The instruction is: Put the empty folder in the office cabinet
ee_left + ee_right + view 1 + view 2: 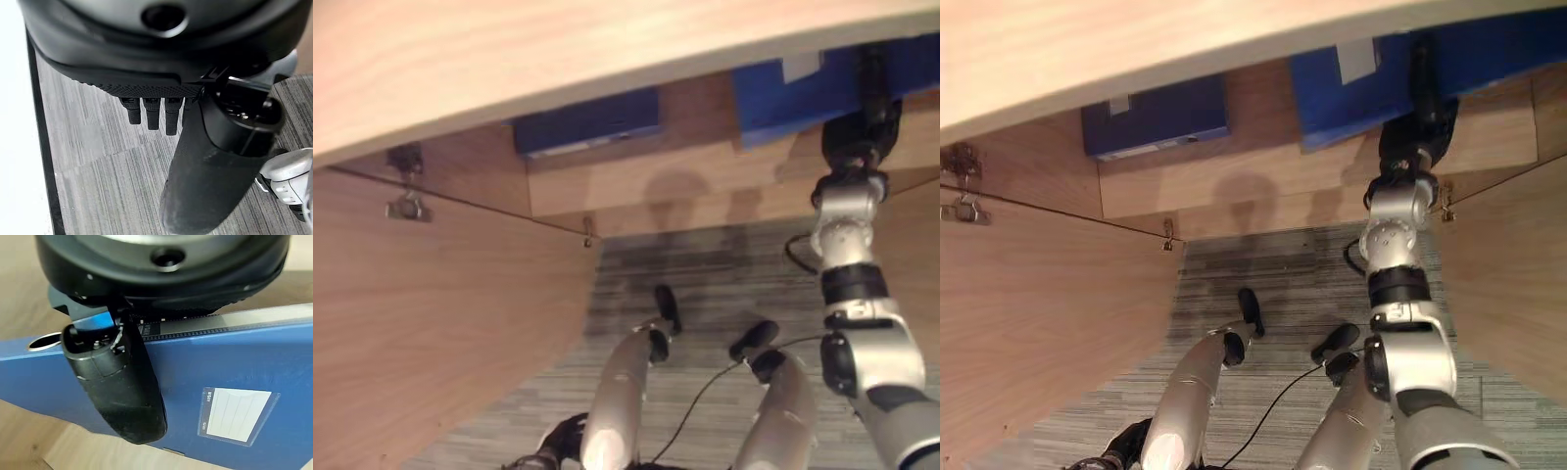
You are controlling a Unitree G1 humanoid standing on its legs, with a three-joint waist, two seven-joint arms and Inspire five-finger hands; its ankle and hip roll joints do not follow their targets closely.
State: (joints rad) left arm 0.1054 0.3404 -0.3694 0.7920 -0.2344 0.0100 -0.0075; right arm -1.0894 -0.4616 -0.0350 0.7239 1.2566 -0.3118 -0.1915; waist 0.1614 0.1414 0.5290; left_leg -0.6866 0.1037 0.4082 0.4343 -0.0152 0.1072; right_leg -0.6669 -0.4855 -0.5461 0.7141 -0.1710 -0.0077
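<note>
The open left cabinet door of pale wood stands wide at the left, with two metal hinges along its upper edge. Beside it, inside the cabinet, a dark blue folder lies on the wooden shelf, its white spine label turned toward the room. Low in the head views the left hand hangs over the grey striped carpet; the left wrist view shows its fingers open below the palm with nothing in them, the thumb lying along the side.

Further right, the blue empty folder is held tilted over the same shelf, well apart from the dark one, with bare wood between them. It carries a white lined label pocket on its face and a round finger hole near one end. The right arm reaches up into the cabinet and the right hand is on this folder: in the right wrist view the thumb presses flat across the blue face while the palm sits over the folder's edge, so the hand grips it. The fingers behind the folder are hidden. At the far right the other cabinet door stands open.
</note>
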